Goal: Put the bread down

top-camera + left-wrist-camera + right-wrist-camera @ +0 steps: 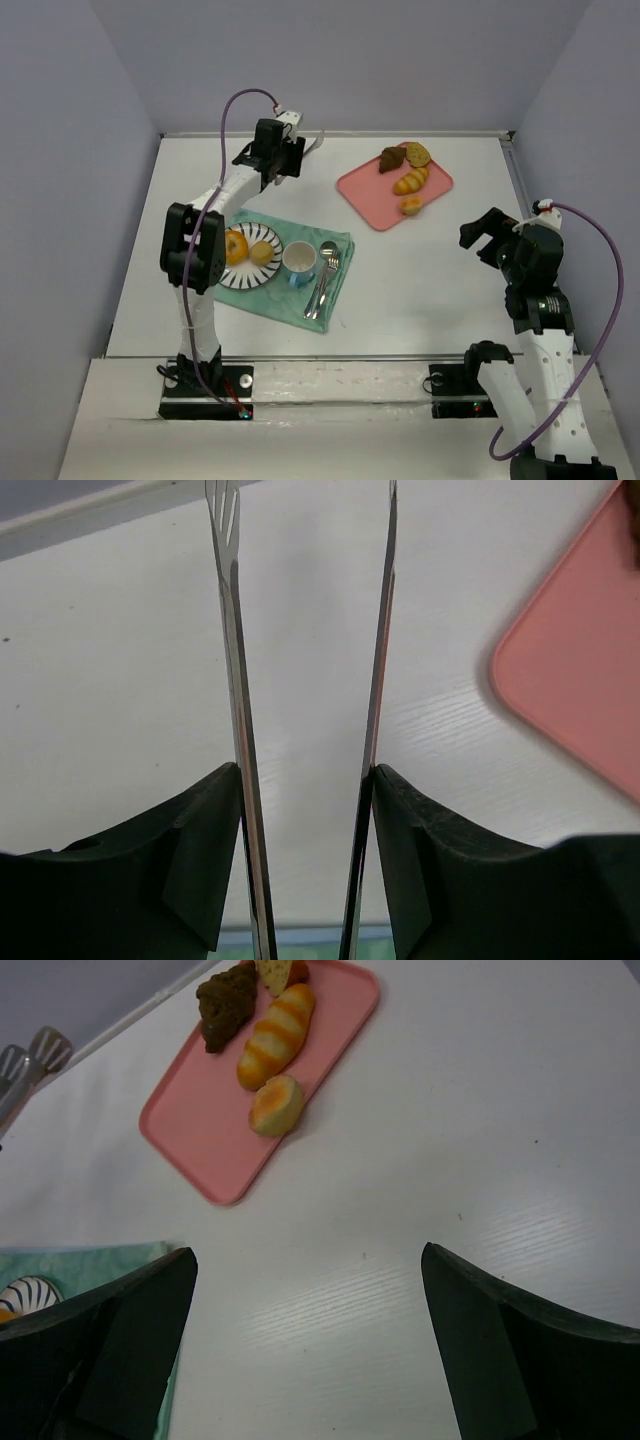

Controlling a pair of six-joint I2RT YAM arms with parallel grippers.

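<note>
Several breads lie on a pink tray point(372, 192): a dark brown one point(392, 159), a striped long one point(411, 180), a small round one point(411, 206) and a tan one point(418, 153). They also show in the right wrist view, among them the striped one point(276, 1036) and the round one point(277, 1105). My left gripper point(280, 152) holds metal tongs point(232, 660), whose arms stand apart with nothing between them, left of the tray point(580, 680). My right gripper point(485, 235) is open and empty, right of the tray. A striped plate point(268, 276) holds two breads point(237, 247).
A green cloth point(336, 290) near the left arm carries the plate, a white cup point(299, 261), a spoon point(328, 255) and a fork point(317, 295). The cloth's corner point(100, 1260) and the tong tips point(30, 1055) show in the right wrist view. Walls close the table's back and sides.
</note>
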